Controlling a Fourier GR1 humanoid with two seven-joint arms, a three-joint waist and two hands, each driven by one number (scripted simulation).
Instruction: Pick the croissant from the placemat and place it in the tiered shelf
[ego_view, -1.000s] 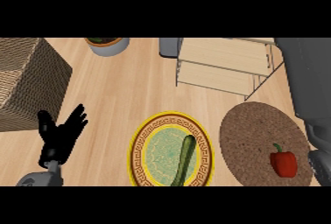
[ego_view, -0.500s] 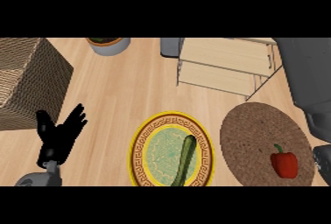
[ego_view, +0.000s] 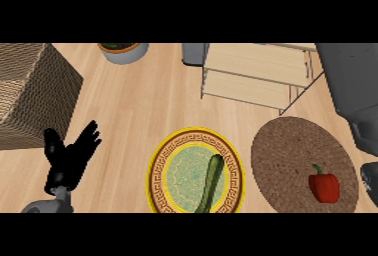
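A wooden kitchen counter (ego_view: 133, 110) seen from steeply above. At the far left sits a woven basket (ego_view: 33, 95), cut off by the left edge. Just below it the robot's left hand (ego_view: 68, 159) shows near the lower left corner, black, with its fingers straight and spread, pointing up the view, holding nothing and touching nothing. At the top, right of the basket, stands a grey plant pot (ego_view: 122, 51), and further right a small grey container (ego_view: 193, 54) touches the top edge.

In the lower middle lies a round plate (ego_view: 164, 172) with a yellow patterned rim and a pale green centre. A long green cucumber (ego_view: 210, 184) lies on its right half, running almost straight up and down.

Right of centre, at the top, is the tiered shelf (ego_view: 255, 75), pale wood boards in a thin wire frame. Below it, near but apart, lies the round brown placemat (ego_view: 288, 150). The thing on the mat is a red bell pepper (ego_view: 323, 186) (green stem towards the shelf), in the mat's lower right part, well apart from the shelf.

A grey forearm (ego_view: 354, 85) fills the right edge. Of the right hand (ego_view: 370, 179) only a dark sliver shows beside the placemat; open or closed, I cannot tell.
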